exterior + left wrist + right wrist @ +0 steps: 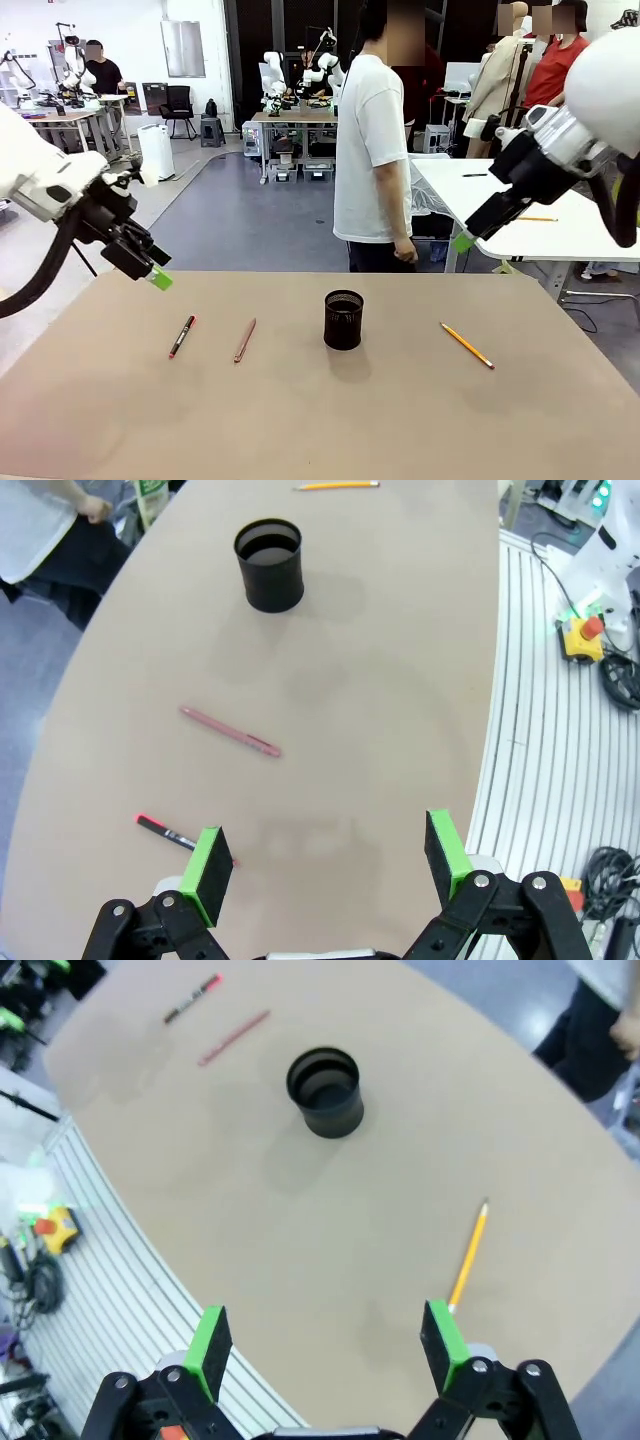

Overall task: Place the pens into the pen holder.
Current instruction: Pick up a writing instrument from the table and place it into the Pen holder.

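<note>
Up front, bare tan desk [300, 430]. Farther in, a row of things across it, all apart from one another. At left, a dark pen [182, 337] with a pink-red end, thin, lying flat and slanted. Just right of it, a reddish-brown pen [245, 340], also flat, leaning the same way. At the middle, the pen holder [343, 320]: small black mesh cup with a solid rim, upright, mouth dark. Well to the right, a yellow-orange pencil [467, 345], flat, angled across the desk.

Higher and farther back, left hand [328, 858] in the air over the desk's left side, green pads spread wide. Right hand [325, 1338] raised over the right side, pads likewise wide apart, pencil below and beyond them.

Past the far edge, a person [372, 150] in a white T-shirt, standing side-on.
</note>
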